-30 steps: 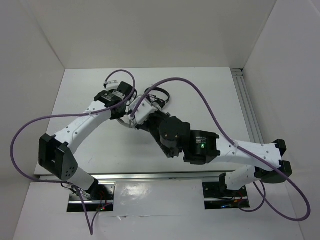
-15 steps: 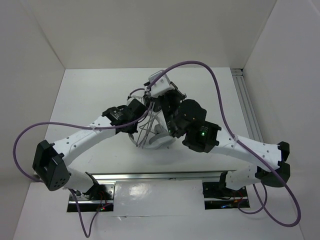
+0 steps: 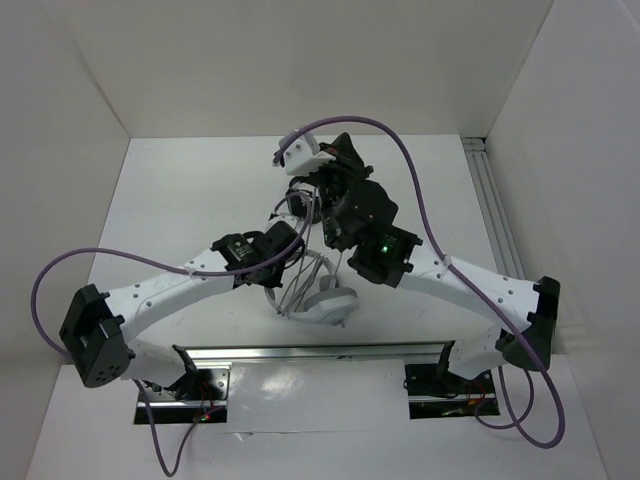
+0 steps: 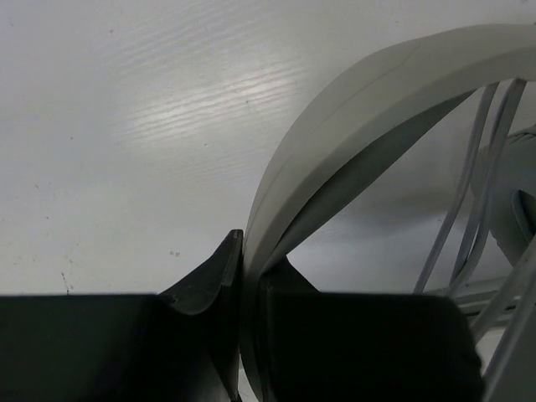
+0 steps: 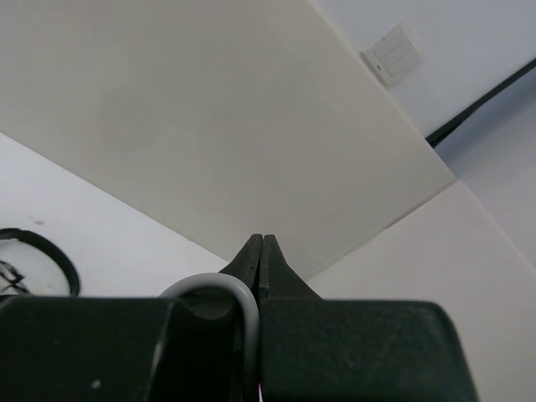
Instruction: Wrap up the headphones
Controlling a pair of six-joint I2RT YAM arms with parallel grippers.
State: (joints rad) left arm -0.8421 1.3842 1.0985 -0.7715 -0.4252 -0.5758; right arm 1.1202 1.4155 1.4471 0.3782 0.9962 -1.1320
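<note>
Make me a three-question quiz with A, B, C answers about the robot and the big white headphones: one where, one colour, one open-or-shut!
1. Where does the left gripper grip the headphones? A) headband B) ear pad C) plug
2. What colour is the headband? A) red B) whitish grey C) blue
3. How is the right gripper? A) wide open B) shut on the thin grey cable C) holding a cup
Answers: 1 A, the left wrist view shows the band clamped in it. 2 B, it looks pale there. 3 B, the right wrist view shows it closed, with the cable looping out of it.
</note>
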